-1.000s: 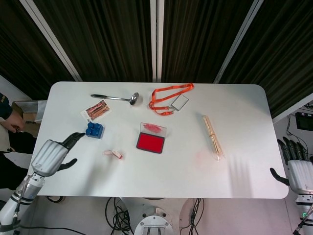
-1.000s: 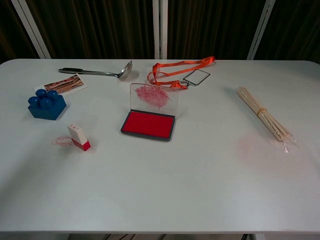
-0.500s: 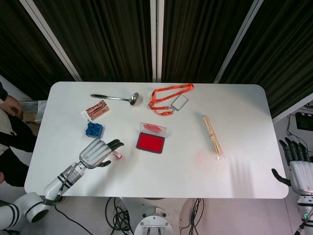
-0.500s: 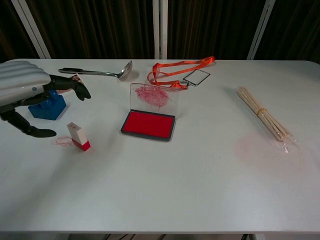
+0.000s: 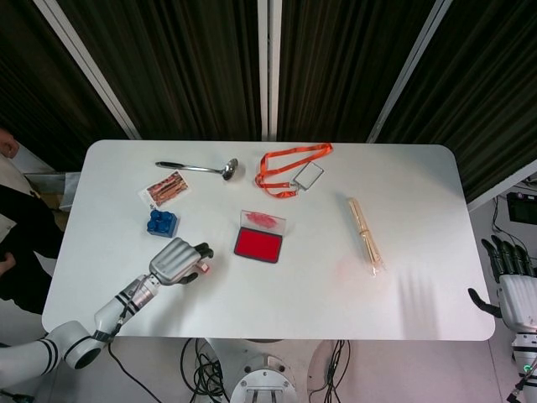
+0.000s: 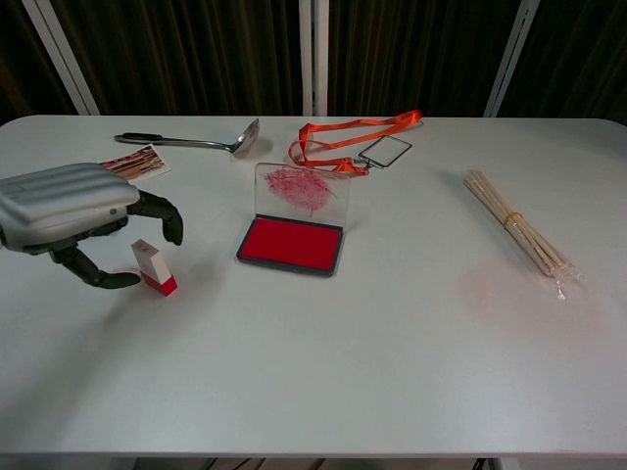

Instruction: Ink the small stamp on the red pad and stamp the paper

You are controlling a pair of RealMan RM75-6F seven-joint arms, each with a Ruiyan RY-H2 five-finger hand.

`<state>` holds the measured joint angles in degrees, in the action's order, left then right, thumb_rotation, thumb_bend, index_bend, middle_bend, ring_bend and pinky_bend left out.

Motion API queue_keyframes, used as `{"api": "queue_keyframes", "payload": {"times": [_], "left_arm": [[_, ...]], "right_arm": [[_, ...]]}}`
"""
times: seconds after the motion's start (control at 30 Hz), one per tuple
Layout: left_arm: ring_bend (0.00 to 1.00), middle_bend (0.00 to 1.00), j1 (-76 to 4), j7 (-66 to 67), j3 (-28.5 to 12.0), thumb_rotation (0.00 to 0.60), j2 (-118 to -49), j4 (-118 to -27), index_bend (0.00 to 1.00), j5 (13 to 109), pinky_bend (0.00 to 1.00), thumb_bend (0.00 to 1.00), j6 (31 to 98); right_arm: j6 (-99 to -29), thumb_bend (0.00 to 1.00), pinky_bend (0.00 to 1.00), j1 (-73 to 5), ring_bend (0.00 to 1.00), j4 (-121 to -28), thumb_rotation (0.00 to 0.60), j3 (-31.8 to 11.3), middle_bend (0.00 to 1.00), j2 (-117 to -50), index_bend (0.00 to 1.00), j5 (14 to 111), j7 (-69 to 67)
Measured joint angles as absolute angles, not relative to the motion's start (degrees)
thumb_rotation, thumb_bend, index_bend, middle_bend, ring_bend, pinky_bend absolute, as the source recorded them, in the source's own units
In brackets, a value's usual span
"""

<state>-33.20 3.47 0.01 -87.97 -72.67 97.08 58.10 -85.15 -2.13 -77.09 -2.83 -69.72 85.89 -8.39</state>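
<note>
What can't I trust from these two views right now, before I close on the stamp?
- Contact: the left hand curls around the small stamp; neither view shows whether the fingers touch it.
- Head view: the left hand covers most of the stamp.
- Blue block: hidden behind the hand in the chest view.
- Right hand: cut off by the head view's edge, absent from the chest view.
- Paper to stamp: none identifiable.

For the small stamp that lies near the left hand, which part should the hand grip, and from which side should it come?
Grip the white upper body of the small stamp, probably from the left with the thumb on one side and fingers on the other. It stands tilted on the table, red end down, so the white part is free. The left hand is already at its left side, fingers curved around but not closed.
</note>
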Motion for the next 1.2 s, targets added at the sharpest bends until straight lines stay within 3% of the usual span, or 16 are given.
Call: {"api": "queue_keyframes", "payload": {"times": [0.2, 1.2], "left_arm": [[0.93, 0.38, -33.37, 3.14, 0.82, 0.6, -90.21, -69.37, 0.39, 96.67, 1.0, 0.34, 58.95], [0.94, 0.48, -34.89, 2.06, 3.3, 0.6, -94.3, -62.79, 0.5, 97.04, 1.0, 0.34, 62.45]], "right_arm": [[-84.99, 0.14, 0.0, -2.03, 0.0, -76.94, 0.6, -2.82, 0.0, -69.71, 0.0, 85.65, -8.46], [-83.69, 0.15, 0.0, -2.19, 0.0, -77.51, 0.6, -2.82, 0.0, -69.4, 0.0, 84.86, -7.51]]}}
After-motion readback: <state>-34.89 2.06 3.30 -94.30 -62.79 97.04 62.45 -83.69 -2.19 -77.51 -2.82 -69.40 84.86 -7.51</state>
